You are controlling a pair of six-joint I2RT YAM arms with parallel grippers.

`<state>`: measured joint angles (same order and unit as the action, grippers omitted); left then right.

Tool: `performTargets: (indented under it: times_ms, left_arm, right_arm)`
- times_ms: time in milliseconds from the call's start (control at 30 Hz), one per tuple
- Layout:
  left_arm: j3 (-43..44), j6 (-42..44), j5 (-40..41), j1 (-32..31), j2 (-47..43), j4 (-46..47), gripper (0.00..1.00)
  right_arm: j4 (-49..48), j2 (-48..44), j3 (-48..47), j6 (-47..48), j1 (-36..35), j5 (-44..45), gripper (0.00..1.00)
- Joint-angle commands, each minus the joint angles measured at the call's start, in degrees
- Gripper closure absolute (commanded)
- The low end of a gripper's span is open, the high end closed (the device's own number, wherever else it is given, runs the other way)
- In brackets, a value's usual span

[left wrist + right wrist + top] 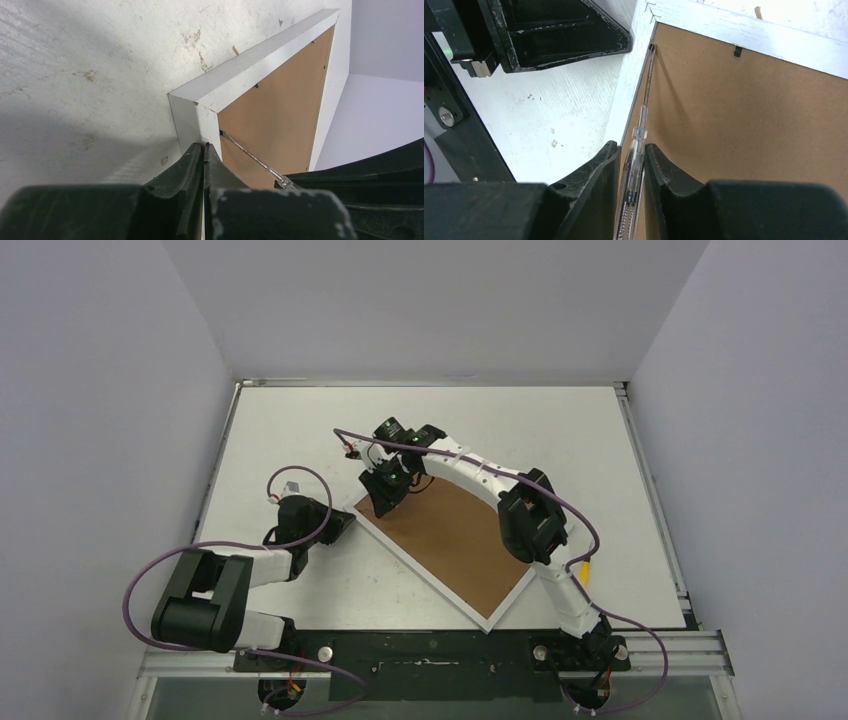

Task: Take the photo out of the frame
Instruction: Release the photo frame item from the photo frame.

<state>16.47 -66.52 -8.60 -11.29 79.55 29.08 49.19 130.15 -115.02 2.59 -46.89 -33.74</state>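
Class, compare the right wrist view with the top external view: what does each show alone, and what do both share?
Only the right wrist view: a clear-handled tool gripped by the right end effector, its metal tip at a small black tab at the brown backing's edge. Only the top external view: both arms whole and the entire frame lying back-up, diagonal on the table. Both: the frame's white border, the backing, and the left end effector beside the frame's corner.

The frame [462,542] is laid brown back up, askew on the table [300,430]. The left gripper [343,525] is placed at its left corner, the right gripper [386,496] just beside, over the far-left edge.
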Motion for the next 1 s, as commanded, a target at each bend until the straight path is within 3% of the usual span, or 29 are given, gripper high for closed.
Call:
performTargets:
  times_ms: [0,300,533,800,967]
  left_arm:
    - [2.2,0.9,-4.7,-1.5,2.3,1.4,1.0]
    - [2.6,0.7,-5.3,-1.6,3.0,1.6,1.0]
    - [2.6,0.7,-5.3,-1.6,2.8,1.3,1.0]
    - [2.5,2.4,-4.1,-1.4,-0.5,-1.9,1.0]
    - [2.8,4.0,-3.3,-1.3,-3.0,-5.2,1.0]
  right_arm:
    - [-1.4,0.9,-3.5,6.1,-8.7,-18.0,0.95]
    - [2.2,2.1,-5.2,15.3,-11.3,-17.4,0.95]
    - [-1.9,-0.3,-3.7,11.4,-9.7,-11.0,0.95]
    - [-21.9,-15.2,15.5,-1.4,-1.4,-12.5,0.95]
    - [-27.7,-17.5,21.6,-5.8,1.6,-14.3,0.95]
